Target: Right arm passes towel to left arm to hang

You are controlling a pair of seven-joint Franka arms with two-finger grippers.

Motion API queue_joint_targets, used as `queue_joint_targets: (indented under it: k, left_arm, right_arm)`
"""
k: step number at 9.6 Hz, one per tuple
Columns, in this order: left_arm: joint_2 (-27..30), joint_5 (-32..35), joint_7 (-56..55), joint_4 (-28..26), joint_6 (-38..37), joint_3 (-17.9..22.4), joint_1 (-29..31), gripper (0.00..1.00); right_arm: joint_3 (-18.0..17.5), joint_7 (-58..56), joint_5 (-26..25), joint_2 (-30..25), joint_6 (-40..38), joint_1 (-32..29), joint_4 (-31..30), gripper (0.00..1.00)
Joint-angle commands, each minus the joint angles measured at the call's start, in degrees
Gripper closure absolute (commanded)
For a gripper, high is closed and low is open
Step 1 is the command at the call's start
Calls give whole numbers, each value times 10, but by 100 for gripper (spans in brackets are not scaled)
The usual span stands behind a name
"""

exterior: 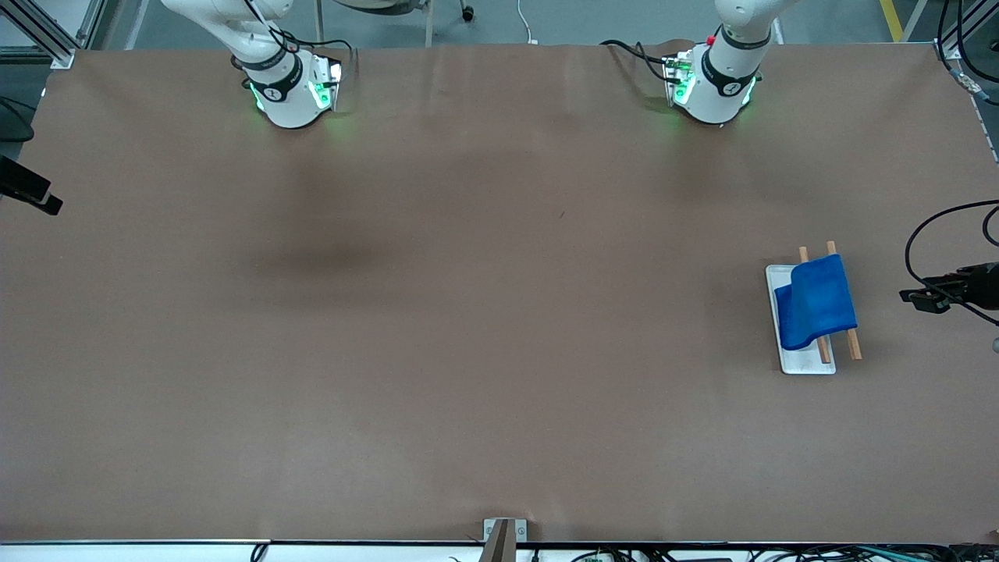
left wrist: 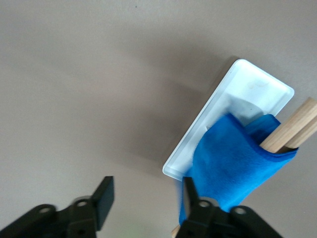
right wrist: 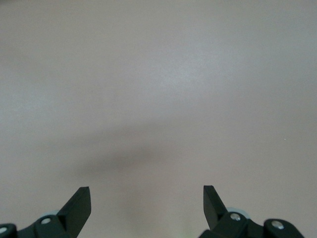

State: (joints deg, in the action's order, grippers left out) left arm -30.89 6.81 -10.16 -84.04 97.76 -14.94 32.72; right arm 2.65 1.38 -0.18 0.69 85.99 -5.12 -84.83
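The bright blue towel [exterior: 815,300] hangs folded over two wooden rods [exterior: 854,343] above the white rack tray [exterior: 808,363], toward the left arm's end of the table. It also shows in the left wrist view [left wrist: 233,163], with the tray [left wrist: 237,84] under it. My left gripper [left wrist: 147,191] is open and empty, up in the air over bare table beside the tray's edge. My right gripper [right wrist: 146,198] is open and empty over bare brown table. The front view shows only the base, lower part and gripper of the right arm [exterior: 285,86] and of the left arm [exterior: 714,82].
Brown paper covers the table [exterior: 468,351]. My black left gripper with cables [exterior: 948,290] juts in at the edge past the rack, and my black right gripper at the right arm's end. A small metal bracket [exterior: 503,535] sits at the table's near edge.
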Motion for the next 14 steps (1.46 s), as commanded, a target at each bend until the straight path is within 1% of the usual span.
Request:
queue_joint_targets:
  k: [1,3,5,7,9,11,13,14]
  left_arm:
    - [-1,11,4,20,6,-7,-1,0]
    - [7,10,53,43,5,-25,-1,0]
    - [55,10,62,47,1,-50,-2,0]
    - [101,11,62,47,-20,-88,-2,0]
    - [143,11,58,47,-52,-138,-2,0]
    - [174,9,54,48,-68,-181,-1,0]
    - [205,6,53,47,-89,-205,0,0]
    - [223,6,52,47,-97,-207,-1,0]
  right_arm:
    - [-2,-4,2,-9,3,-3,-12,0]
    - [-2,-4,2,-9,3,-3,-12,0]
    - [-2,-4,2,-9,3,-3,-12,0]
    - [-2,-4,2,-9,3,-3,-12,0]
    - [-2,-4,2,-9,3,-3,-12,0]
    - [-2,-4,2,-9,3,-4,-12,0]
    - [-2,-4,2,-9,3,-3,-12,0]
    - [-2,-4,2,-9,3,-4,-12,0]
